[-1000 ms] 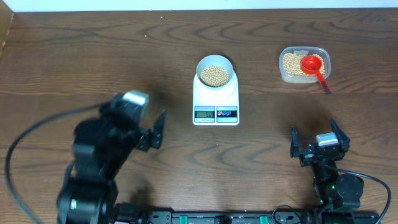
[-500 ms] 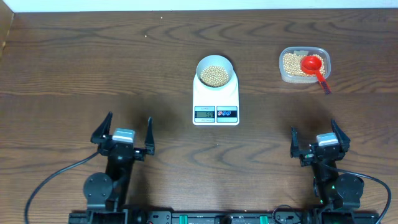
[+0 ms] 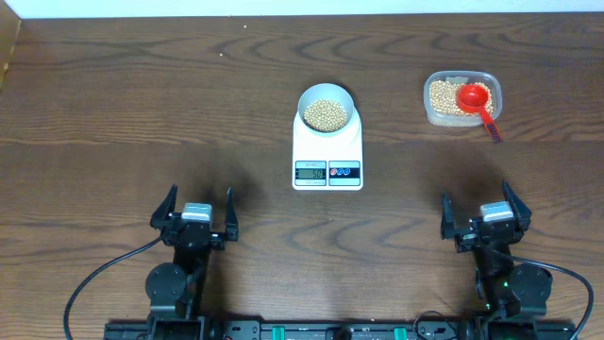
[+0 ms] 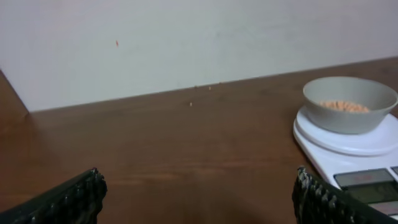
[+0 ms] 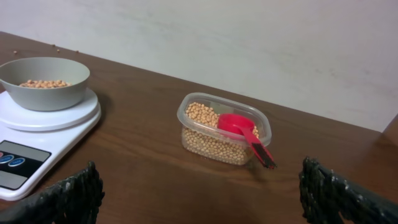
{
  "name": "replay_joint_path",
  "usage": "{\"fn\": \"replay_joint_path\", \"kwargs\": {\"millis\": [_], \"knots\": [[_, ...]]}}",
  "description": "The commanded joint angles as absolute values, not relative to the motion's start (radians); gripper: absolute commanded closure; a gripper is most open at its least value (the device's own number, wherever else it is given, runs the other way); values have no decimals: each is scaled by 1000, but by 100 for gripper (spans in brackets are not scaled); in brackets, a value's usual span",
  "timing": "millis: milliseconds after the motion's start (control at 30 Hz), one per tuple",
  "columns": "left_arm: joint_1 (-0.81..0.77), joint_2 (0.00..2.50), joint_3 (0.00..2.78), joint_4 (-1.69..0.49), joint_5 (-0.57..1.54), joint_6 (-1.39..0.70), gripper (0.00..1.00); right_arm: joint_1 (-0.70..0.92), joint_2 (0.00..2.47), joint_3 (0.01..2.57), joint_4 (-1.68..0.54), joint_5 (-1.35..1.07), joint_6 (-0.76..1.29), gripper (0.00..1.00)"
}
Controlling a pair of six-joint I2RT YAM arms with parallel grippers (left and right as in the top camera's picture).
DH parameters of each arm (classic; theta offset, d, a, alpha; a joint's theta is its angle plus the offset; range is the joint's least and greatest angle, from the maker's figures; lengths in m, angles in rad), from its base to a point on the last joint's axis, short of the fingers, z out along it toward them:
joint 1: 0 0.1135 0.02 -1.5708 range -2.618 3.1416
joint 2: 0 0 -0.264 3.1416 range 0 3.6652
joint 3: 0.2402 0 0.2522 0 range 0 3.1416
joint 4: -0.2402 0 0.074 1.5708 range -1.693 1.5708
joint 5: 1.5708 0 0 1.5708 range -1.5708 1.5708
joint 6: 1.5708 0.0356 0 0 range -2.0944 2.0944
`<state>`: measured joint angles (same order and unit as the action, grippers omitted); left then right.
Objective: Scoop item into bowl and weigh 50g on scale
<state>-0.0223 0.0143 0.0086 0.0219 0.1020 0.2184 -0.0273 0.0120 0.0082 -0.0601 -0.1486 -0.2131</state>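
beans (image 3: 327, 114): a layer in the bowl (image 3: 304, 98); more in the tub (image 5: 211, 146) near the far right corner.
bowl: seated on the far end of the scale (image 3: 327, 151), mid-surface, toward the far edge.
display (image 3: 310, 171): some digits, too small to read; 50 g neither confirmed nor ruled out.
scoop (image 3: 475, 99): red, lying on the tub's beans, handle out over the rim toward the near edge.
left hand (image 3: 200, 194): released, spread wide, empty, by the near edge left of centre, well apart from the scale.
right hand (image 3: 476, 192): released, empty, by the near edge on the right, well apart from the tub.
risk, overshoot: likely if a full scoop goes in when little is lacking.
risk, spill: round beans apt to roll off a tilted scoop between tub and bowl.
risk, false reading: a nudge or resting touch on bowl or scale would shift the figure.
risk, tub: probably light; could slide or tip when the handle is pulled.
surface (image 3: 142, 85): dark brown wood grain; tiny specks (image 4: 191, 104) near the far edge, too small to name.
room: plain pale wall (image 4: 186, 37) behind the far edge.
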Motion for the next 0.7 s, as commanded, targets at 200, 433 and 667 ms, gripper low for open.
{"fn": "replay_joint_path", "kwargs": {"millis": [200,433,667], "knots": [[-18,1,4,-67,77,231,2,-19,6,6,-64,-148,-218,1],[-18,1,4,-66,78,216,2,-19,6,6,-64,-148,-218,1],[-18,4,4,-66,78,216,2,-19,6,6,-64,-149,-218,1]]}}
